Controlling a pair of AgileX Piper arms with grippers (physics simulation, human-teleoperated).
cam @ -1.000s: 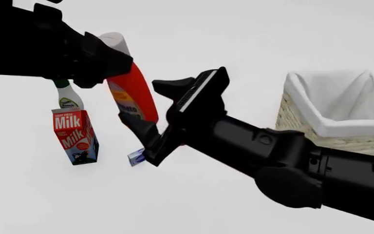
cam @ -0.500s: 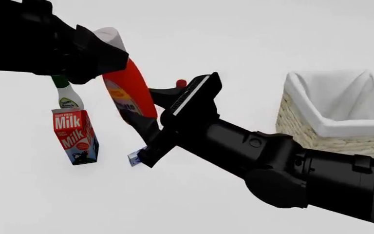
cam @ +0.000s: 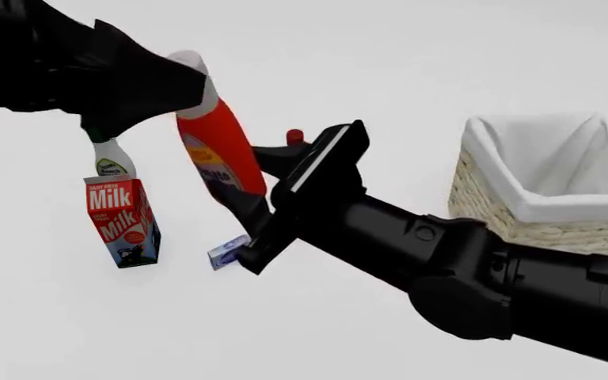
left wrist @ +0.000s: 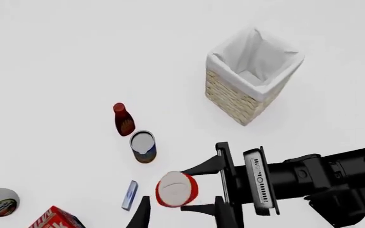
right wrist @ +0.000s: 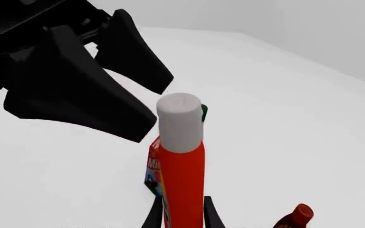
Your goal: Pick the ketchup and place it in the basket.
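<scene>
The ketchup [cam: 218, 146], a bright red bottle with a grey-white cap, hangs tilted above the table. My right gripper [cam: 243, 180] is shut on its lower body. In the right wrist view the ketchup [right wrist: 182, 180] stands between the right gripper [right wrist: 182, 217]. My left gripper [cam: 177, 87] is open, just left of the cap and above it. In the left wrist view it [left wrist: 180, 214] looks down on the cap [left wrist: 175, 189]. The basket [cam: 541, 207], wicker with white lining, stands at the right, also in the left wrist view [left wrist: 233, 97].
A milk carton [cam: 123, 222] and a white green-capped bottle [cam: 112, 162] stand at the left. A small blue box [cam: 226, 252] lies under the ketchup. A dark red bottle [left wrist: 123, 119] and a can [left wrist: 143, 146] stand behind the right gripper.
The ketchup in my right gripper has shifted a little right and stands less tilted. Its cap now shows clear of my left gripper's fingers, which have spread away from it.
</scene>
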